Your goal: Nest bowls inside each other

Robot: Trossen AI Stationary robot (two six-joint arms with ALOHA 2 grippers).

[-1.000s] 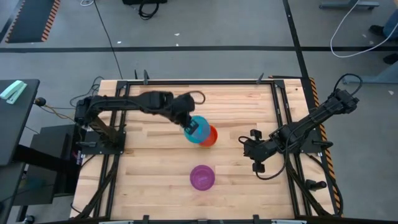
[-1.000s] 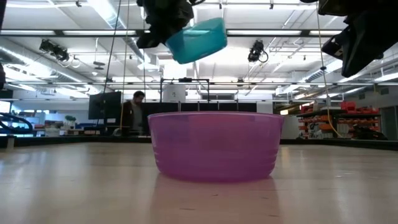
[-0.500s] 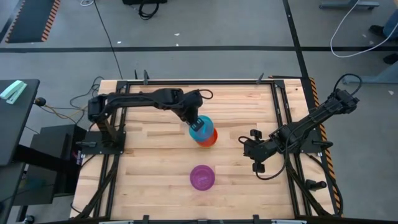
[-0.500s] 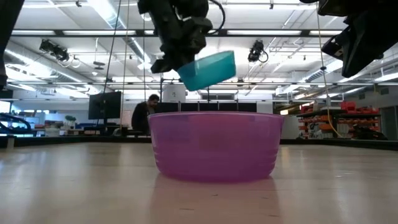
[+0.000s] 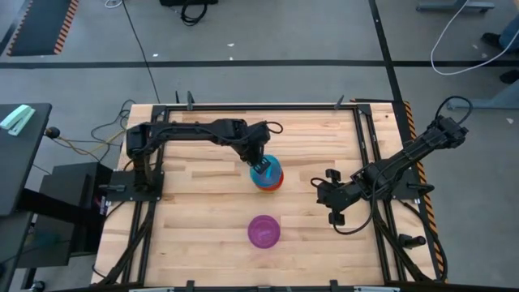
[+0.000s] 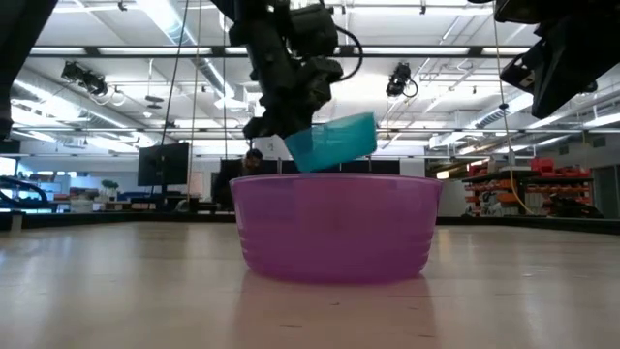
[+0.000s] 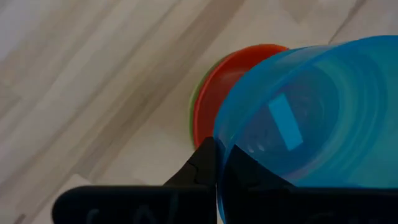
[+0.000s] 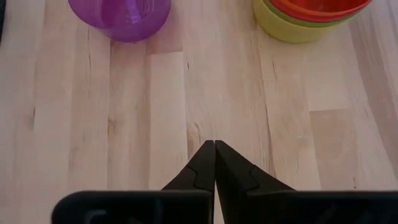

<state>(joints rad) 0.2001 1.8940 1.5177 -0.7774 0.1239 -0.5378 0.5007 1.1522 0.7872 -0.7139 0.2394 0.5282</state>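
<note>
A blue bowl (image 5: 268,172) hangs in my shut left gripper (image 5: 259,165) just above a stack of nested bowls at the table's middle. The stack shows an orange bowl (image 7: 214,93) on top, with a green one (image 8: 292,18) and a yellow one (image 8: 280,28) under it. In the low view the blue bowl (image 6: 334,142) is tilted. A purple bowl (image 5: 263,231) stands by itself on its base nearer the front edge. At the right side of the table my right gripper (image 8: 214,144) hovers above bare wood, shut and holding nothing. My left gripper pinches the blue bowl's wall at the rim (image 7: 222,140), on the side nearest the arm, with one finger inside the bowl and one outside. The fingers slant down from the table's left. The bowl is lifted clear and tilted, open side up, over the orange bowl.
Bare wood lies between the stack and the purple bowl (image 8: 121,15), and around my right gripper (image 5: 332,204). A metal frame (image 5: 243,107) runs along the table's edges. Beyond the table, the low view shows a room with desks and shelves.
My left gripper has carried the blue bowl down and a little toward the table's right, from well above the purple bowl's rim line in the low view to just over the stack. The bowl stays tilted in the hold.
</note>
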